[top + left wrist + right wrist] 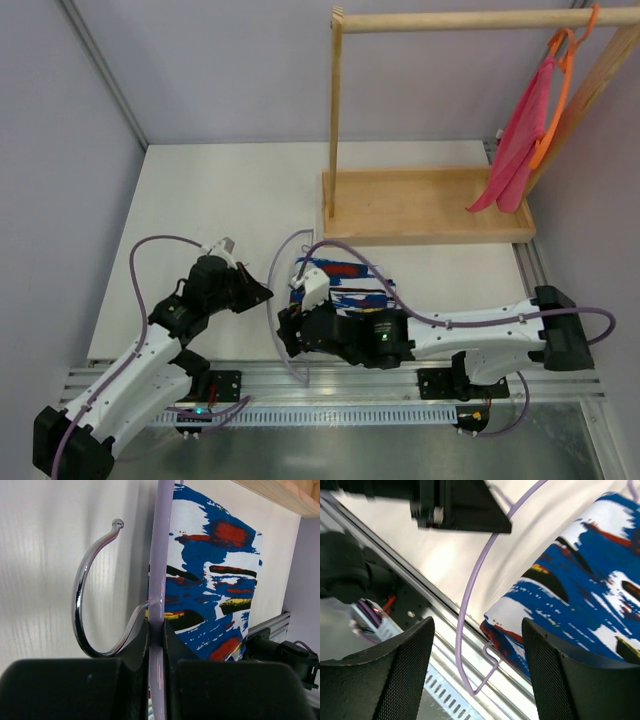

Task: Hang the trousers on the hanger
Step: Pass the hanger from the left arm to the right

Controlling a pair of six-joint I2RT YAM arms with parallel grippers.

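The left pincer [156, 636] is closed tight on the hanger [161, 555]. Its two fingers [137, 647] clamp the thin lavender bar just below the point where the silver hook [81, 592] joins it. The hook curls away to the left of that pincer, over the white counter [200, 200]. The lavender bar runs straight out ahead from between the fingers.

The trousers [215, 580] lie folded on the counter just to the right of the left pincer, beyond the hanger bar. They are royal blue with white, red, black and yellow patches.

The right pincer [478, 640] stands wide open with nothing between its pads [405, 670]. It hangs above the hanger's end, where the lavender wire bends in a sharp corner. The small notch on that end is held up clear of the near folded edge of the trousers. Most of the trousers lie ahead of this pincer and to its right. The frames do not show whether the cloth already passes over the hanger's lower bar.

Well beyond both pincers stands a wooden rack [425, 205]. An orange hanger [560, 100] carrying a pink-red cloth [520, 150] hangs from its rail.
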